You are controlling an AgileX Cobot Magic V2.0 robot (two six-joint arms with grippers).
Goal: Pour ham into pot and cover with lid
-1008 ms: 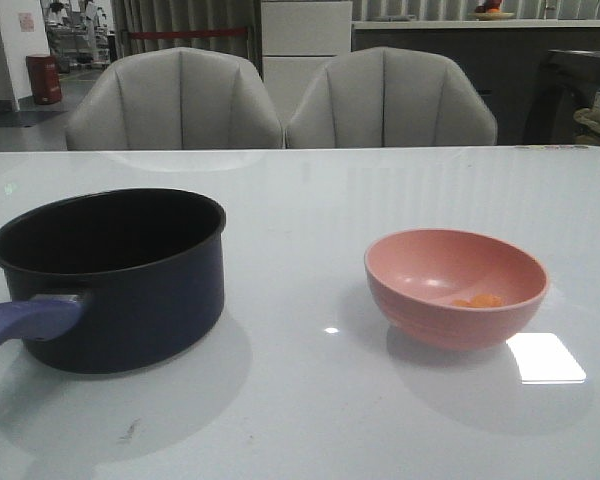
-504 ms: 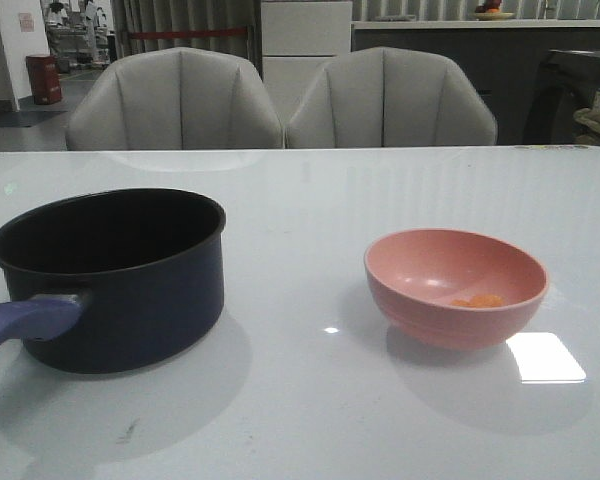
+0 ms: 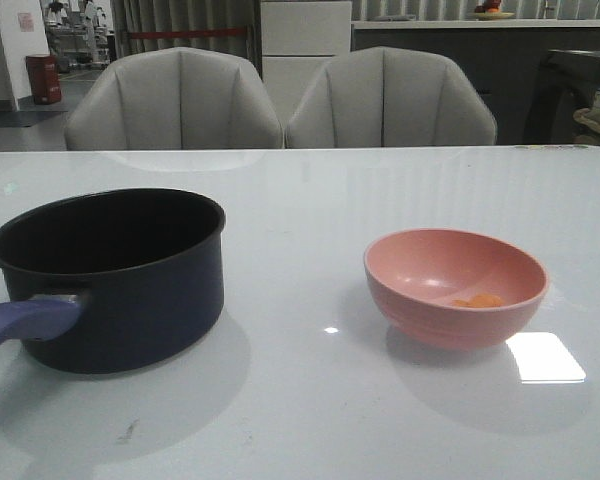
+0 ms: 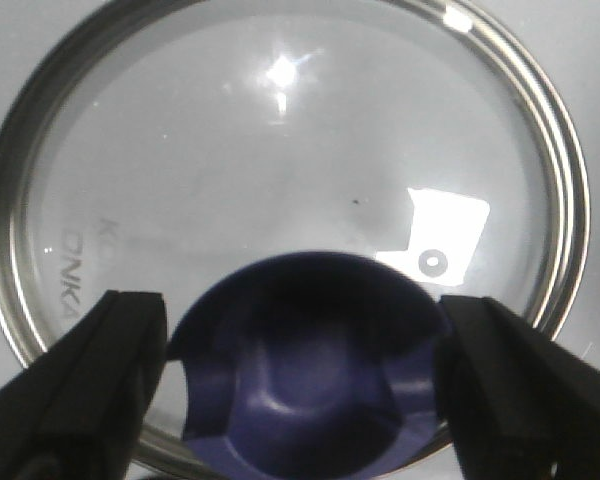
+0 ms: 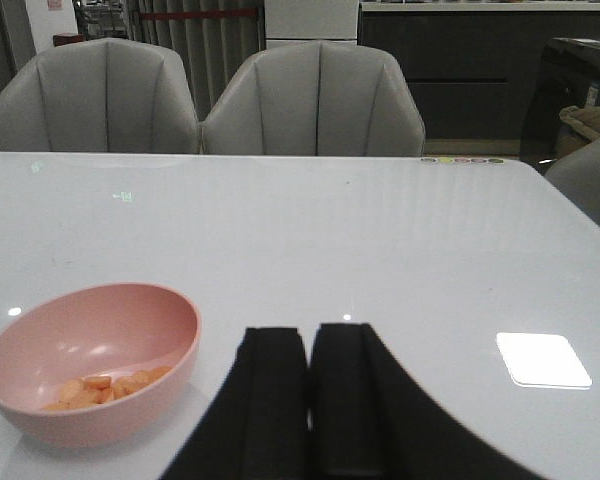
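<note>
Only the lid has shifted since earlier frames; pouring not begun.
Ham (image 5: 108,388) sits in the bowl (image 3: 456,288), pot (image 3: 110,275) empty. Left gripper (image 4: 300,385) grips the lid (image 4: 280,200) knob; right gripper (image 5: 308,400) is closed, empty, and should next reach the bowl.

Lid (image 4: 280,170) glass: partial print "ONKA", rest cut off.

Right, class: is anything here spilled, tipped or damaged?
Nothing stands out. The pot and the bowl both sit upright, apart from each other. The ham is all inside the bowl, none on the table. The lid shows no cracks, and the left gripper grips its knob.
</note>
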